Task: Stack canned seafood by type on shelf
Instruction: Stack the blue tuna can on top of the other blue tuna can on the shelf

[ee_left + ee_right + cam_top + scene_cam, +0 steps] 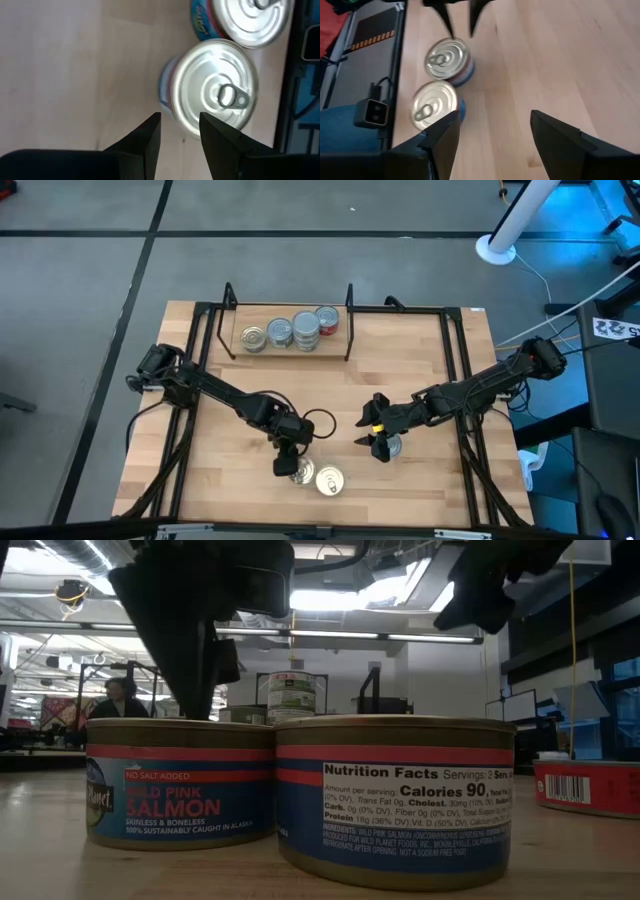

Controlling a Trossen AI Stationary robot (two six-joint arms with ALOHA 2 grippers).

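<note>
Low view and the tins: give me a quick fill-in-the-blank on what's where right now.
1. The label on the left tin in the low view reads pink ____.
2. On the shelf, the red-sided tin stands at the ____ end in the high view.
3. The right hand is ____, with nothing between its fingers.
4. In the left wrist view, ____ tins show beyond the left hand.
Missing words: salmon; right; open; two.

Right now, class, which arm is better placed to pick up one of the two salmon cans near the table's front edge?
Left. Its hand hangs open directly over the silver-lidded can; the right hand hovers farther off, over another can.
</note>
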